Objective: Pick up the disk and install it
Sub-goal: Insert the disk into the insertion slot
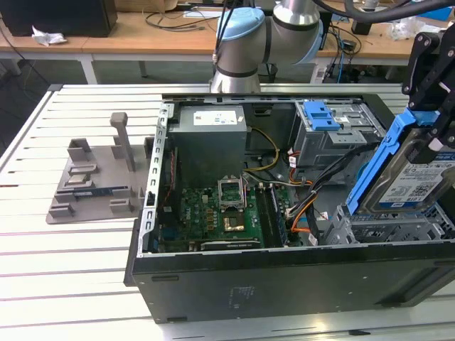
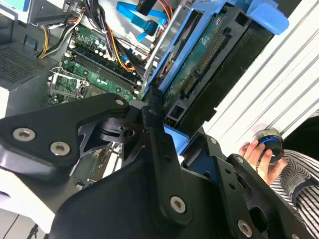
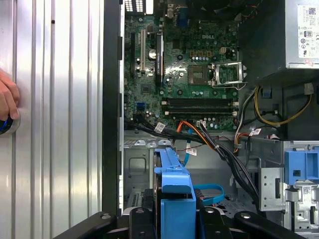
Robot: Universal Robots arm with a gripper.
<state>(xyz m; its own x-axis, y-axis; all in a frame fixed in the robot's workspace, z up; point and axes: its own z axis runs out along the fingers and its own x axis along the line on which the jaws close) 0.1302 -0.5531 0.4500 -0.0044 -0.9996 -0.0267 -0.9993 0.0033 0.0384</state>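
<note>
Exterior view: your disk (image 1: 412,181) hangs in the claw (image 1: 432,128), which is clamped on the disk's upper end across the blue carrier bracket. The disk is tilted, label side facing the camera. Its lower edge sits at the metal drive cage (image 1: 387,231) directly under the claw; you cannot tell whether they touch.

Second wrist view: the disk's (image 2: 199,74) green circuit-board side runs straight out from the claw (image 2: 172,133). The bracket is pinched between the black fingers (image 2: 158,144).

First wrist view: the disk (image 3: 174,194) shows edge-on, with the blue bracket centred in the claw (image 3: 174,221).

Moving outward from the claw:
- The open computer case (image 1: 284,284) lies on its side, and the claw is over the end at the exterior view's right.
- A blue latch (image 1: 320,114) sits on the bay near the claw, apart from the disk.
- Orange cables (image 3: 192,130) and black cables run between the cage and the motherboard (image 1: 220,213).
- The grey power supply (image 1: 210,138) is well away from the claw, beside the motherboard.
- A grey fixture (image 1: 92,177) stands outside the case on the slatted table (image 1: 71,277), well apart from the claw, at the exterior view's left.
- A person's hand (image 2: 256,152) rests on the table beside the case and near the claw, fingers on a round black-and-blue object (image 2: 271,139).
</note>
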